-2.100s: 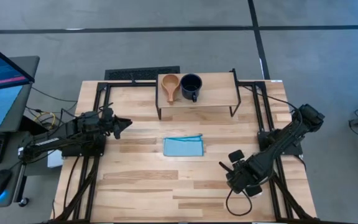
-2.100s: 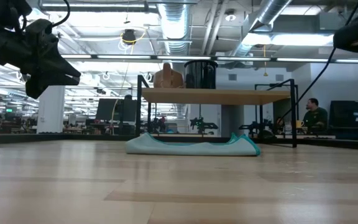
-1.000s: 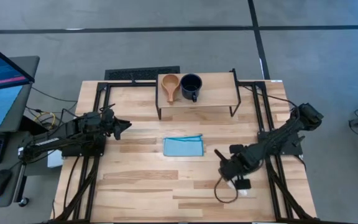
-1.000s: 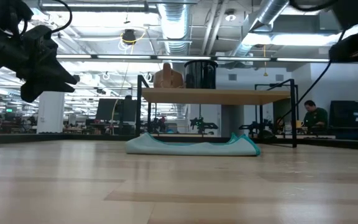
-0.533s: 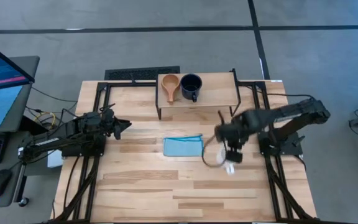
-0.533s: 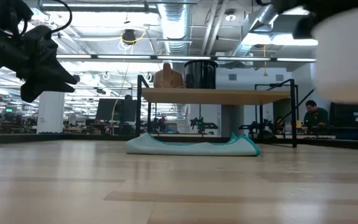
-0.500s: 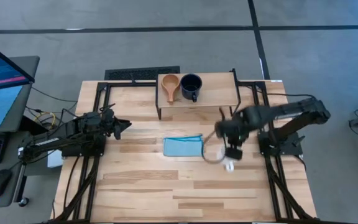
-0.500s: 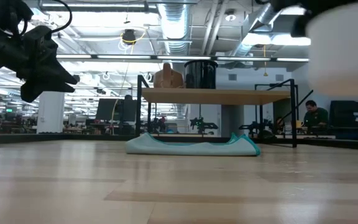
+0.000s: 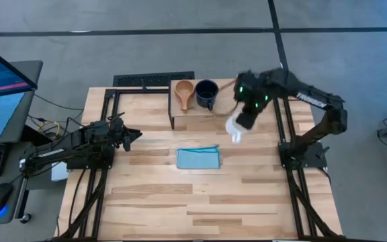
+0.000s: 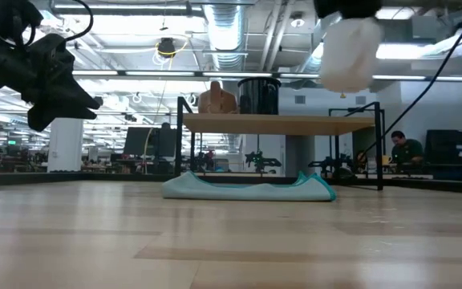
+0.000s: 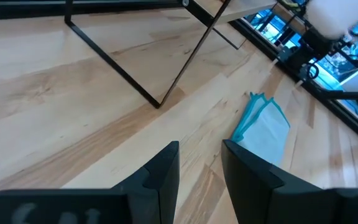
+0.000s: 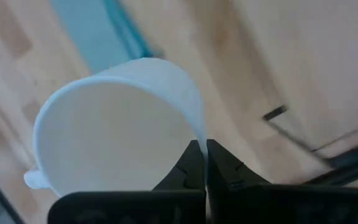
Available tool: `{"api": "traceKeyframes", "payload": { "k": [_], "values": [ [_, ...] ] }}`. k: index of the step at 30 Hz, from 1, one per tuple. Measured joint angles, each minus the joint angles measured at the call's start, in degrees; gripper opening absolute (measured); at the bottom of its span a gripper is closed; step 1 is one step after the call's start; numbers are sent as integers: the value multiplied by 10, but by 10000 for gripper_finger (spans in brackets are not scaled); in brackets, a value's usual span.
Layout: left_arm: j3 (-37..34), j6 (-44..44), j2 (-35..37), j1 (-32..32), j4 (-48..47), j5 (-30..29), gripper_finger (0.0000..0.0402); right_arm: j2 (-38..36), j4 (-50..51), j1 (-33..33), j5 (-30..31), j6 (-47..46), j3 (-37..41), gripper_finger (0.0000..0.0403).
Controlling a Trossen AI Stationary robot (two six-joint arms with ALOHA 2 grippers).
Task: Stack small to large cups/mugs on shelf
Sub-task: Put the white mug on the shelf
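Right claw: the right claw (image 9: 240, 122) hangs in the air just in front of the shelf's right part, pressed together on the rim wall of the white mug (image 9: 234, 128), one finger inside and one outside.
White mug: carried clear of the counter (image 9: 153, 202), tilted, its mouth open toward the wrist camera.
Shelf: the shelf (image 9: 237, 94) stands at the counter's far edge; the wooden cup (image 9: 183, 92) and navy mug (image 9: 206, 93) sit side by side on its left half, right half bare.
Left claw: the left claw (image 11: 199, 163) waits over the counter's left side, fingers parted, holding nothing.
Cloth: the blue cloth (image 9: 198, 158) lies flat mid-counter.
Handling: likely rigid, smooth and breakable; a rim pinch may let it swing, so set it down gently.
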State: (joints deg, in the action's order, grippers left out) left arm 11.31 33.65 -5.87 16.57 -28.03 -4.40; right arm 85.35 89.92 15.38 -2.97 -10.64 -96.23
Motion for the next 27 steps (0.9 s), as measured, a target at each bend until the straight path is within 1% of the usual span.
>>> {"api": "traceKeyframes", "payload": {
  "k": [5, 11, 19, 24, 27],
  "values": [
    [0, -11, -1, 0, 0, 0, 109, 27, 1, 84, 0, 17, -47, 9],
    [0, -24, -1, 0, 0, 0, 109, 66, 2, 155, 23, 38, -76, 9],
    [0, -66, -1, 0, -2, 0, 109, 142, 1, 196, 51, 107, -117, 9],
    [0, -71, -1, 0, -11, 1, 109, 182, 0, 214, 61, 146, -183, 9],
    [0, -71, -1, 0, -10, 1, 109, 192, -1, 220, 76, 171, -229, 9]
  ]
}}
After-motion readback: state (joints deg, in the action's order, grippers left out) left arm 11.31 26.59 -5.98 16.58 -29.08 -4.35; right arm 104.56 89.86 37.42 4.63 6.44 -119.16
